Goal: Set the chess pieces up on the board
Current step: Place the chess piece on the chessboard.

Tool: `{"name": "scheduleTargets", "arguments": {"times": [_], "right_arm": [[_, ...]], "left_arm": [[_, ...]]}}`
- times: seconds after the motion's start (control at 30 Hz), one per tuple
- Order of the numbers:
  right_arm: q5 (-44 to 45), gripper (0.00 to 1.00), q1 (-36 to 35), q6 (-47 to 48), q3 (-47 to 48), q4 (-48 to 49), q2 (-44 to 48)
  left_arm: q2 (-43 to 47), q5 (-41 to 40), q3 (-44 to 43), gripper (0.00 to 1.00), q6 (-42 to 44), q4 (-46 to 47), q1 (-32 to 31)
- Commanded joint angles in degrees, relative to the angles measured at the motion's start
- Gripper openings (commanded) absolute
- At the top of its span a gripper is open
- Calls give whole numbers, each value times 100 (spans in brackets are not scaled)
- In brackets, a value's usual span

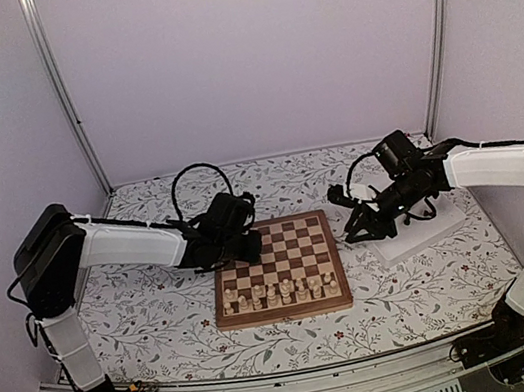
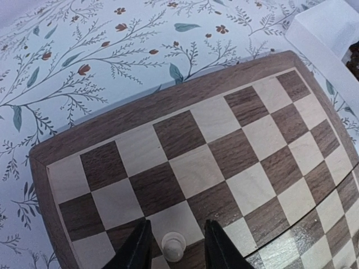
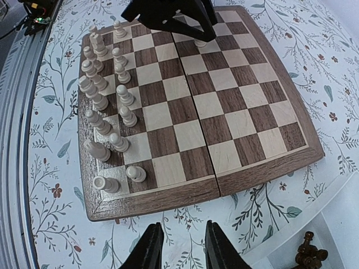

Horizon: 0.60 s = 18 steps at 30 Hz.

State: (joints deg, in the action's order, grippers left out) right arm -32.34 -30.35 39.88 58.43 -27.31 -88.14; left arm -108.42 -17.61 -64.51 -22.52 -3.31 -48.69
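Now, left gripper spread around pale pawn near board fold, right gripper spread, empty.

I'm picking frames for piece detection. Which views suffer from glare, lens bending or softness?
Top view: even, soft light, but the chess pieces are tiny and lack detail. Left wrist: the board bows, with a sheen on its lower right squares, and the pale pawn at the bottom edge looks soft. Right wrist: sharp, little glare, board edges curved.
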Motion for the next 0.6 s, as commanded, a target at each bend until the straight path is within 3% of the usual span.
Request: {"name": "scheduleTargets", "arguments": {"times": [0.0, 0.23, 0.57], "right_arm": [[-115, 29, -15, 11, 27, 67, -28], [-89, 29, -15, 29, 17, 68, -38], [-62, 29, -15, 38, 8, 57, -19]], "left_arm": [[347, 497, 32, 37, -250, 56, 125], [185, 1255, -249, 38, -492, -471, 371], [-101, 1327, -403, 35, -560, -735, 437]]}}
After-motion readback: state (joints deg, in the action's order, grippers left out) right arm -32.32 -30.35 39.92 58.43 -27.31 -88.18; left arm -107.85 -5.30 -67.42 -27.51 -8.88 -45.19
